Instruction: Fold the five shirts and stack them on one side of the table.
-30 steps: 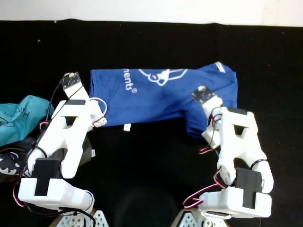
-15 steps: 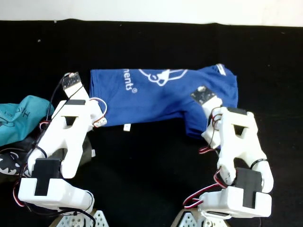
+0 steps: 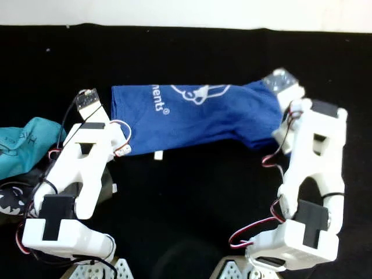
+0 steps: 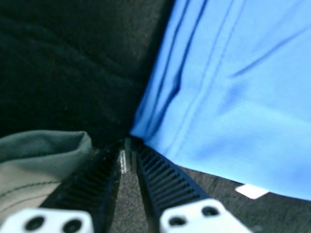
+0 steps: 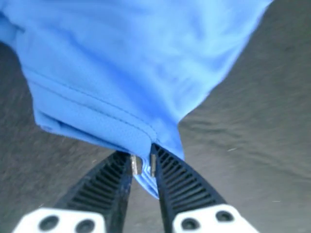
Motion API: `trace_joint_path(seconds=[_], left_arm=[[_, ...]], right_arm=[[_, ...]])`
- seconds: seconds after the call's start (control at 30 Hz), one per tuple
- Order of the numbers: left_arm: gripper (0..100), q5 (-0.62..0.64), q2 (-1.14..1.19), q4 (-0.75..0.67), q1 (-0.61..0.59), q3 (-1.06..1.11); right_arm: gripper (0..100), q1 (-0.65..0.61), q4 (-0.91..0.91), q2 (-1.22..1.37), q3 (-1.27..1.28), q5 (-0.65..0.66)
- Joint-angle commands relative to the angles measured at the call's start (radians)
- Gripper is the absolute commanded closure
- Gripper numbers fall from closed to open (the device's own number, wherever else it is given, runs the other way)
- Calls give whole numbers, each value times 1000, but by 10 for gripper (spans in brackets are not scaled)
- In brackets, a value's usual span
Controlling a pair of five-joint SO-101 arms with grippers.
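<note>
Both left end effector (image 4: 129, 154) and right end effector (image 5: 143, 165) clench the blue shirt (image 3: 192, 116); limp, light cloth, I judge; hold stitched hems.

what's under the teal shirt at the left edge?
A black garment with white print pokes out beneath the crumpled teal shirt. Anything else under it is hidden by the teal fabric.
</note>
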Motion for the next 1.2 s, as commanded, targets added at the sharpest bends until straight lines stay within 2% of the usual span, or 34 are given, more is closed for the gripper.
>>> trace_joint_path(seconds=[0.0, 0.23, 0.43, 0.5, 0.63, 0.87, 0.97, 1.0, 1.03, 1.1, 1.17], left_arm=[[992, -2, 7, -17, -10, -1], [992, -2, 7, -17, -10, -1], [992, -2, 7, -17, -10, 1], [992, -2, 7, -17, -10, 1], [992, -2, 7, -17, -10, 1], [992, -2, 7, -17, -10, 1], [992, -2, 7, -17, -10, 1], [992, -2, 7, -17, -10, 1], [992, -2, 7, -17, -10, 1], [992, -2, 7, -17, -10, 1], [992, -2, 7, -17, -10, 1]], right_arm=[[993, -58, -7, 18, -107, -80], [989, -162, -114, 278, -291, -222], [793, -170, -113, 545, -615, -459], [796, -168, -93, 599, -704, -525], [800, -160, 68, 608, -878, -603], [808, -165, 433, 615, -1141, -591], [923, -197, 573, 619, -1144, -496], [981, -208, 573, 619, -1110, -476], [998, -214, 567, 618, -1069, -465], [971, -236, 552, 619, -989, -465], [987, -255, 510, 619, -909, -466]])
